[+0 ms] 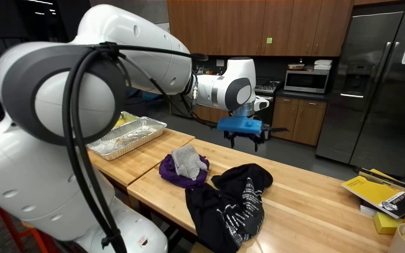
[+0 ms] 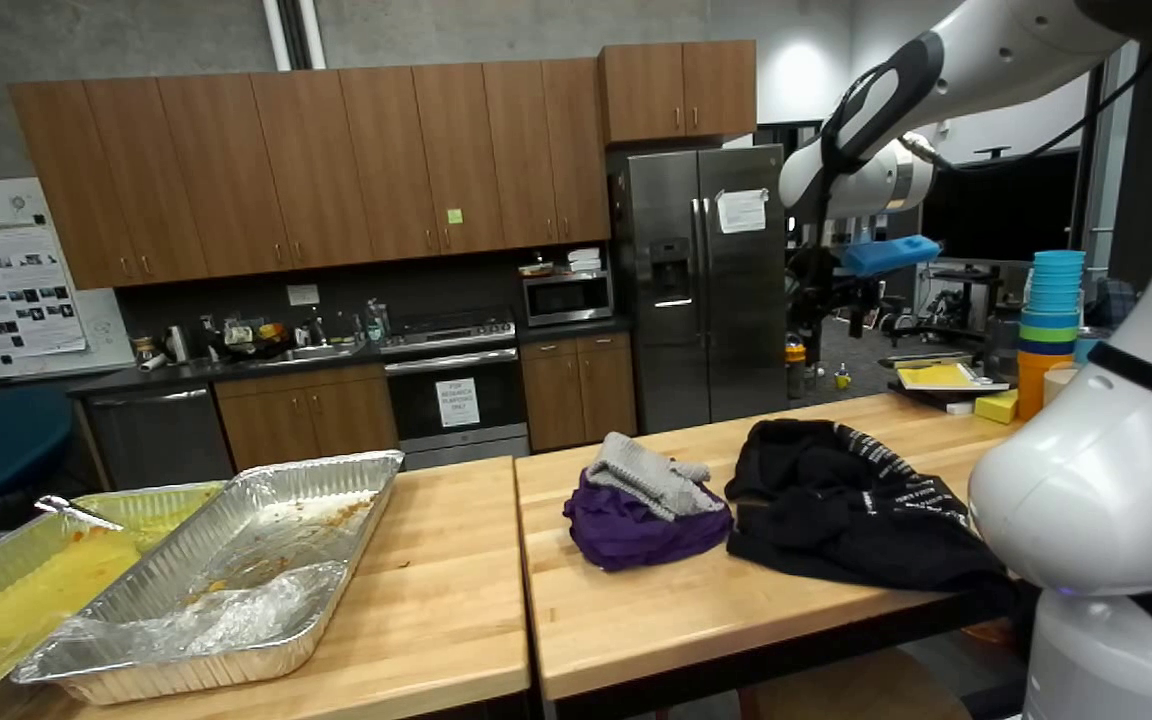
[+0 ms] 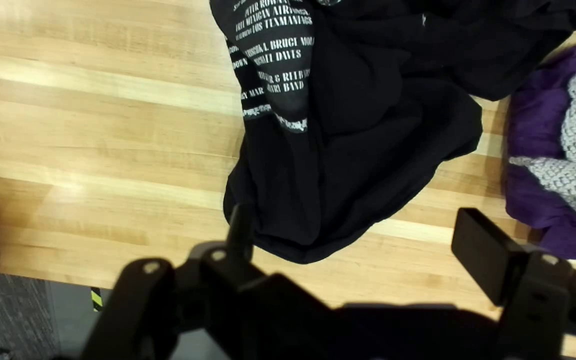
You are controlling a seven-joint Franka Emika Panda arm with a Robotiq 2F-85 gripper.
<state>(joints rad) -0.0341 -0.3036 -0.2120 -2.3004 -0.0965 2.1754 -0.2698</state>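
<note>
Gripper point(image 1: 244, 143) hangs high over the far edge of the wood-topped table point(image 1: 304, 207), touching nothing. I read the fingers point(image 3: 488, 255) as spread wide, bare air between them. Nearest to the tool is a black garment point(image 1: 230, 202) with white printed lettering, rumpled on the tabletop; shirt or sweatshirt, I cannot tell. It lies well below my gripper and to its near side; on the wrist camera its far end shows between the fingertips, and in both exterior views its near part droops over the near edge. Just left of it I log a bunched purple cloth point(image 1: 169, 172), a gray knitted piece point(image 1: 188, 161) on top. Farther left, past the seam between two tabletops, a foil tray point(image 2: 226, 668) holds crumpled clear plastic wrap point(image 2: 256, 610). Toward the right end I note a yellow-and-black book point(image 1: 371, 189), a yellow block point(image 1: 387, 224) nearer than that, and a tall stack of cups point(image 2: 1054, 290), light blue on top, orange at the bottom.
</note>
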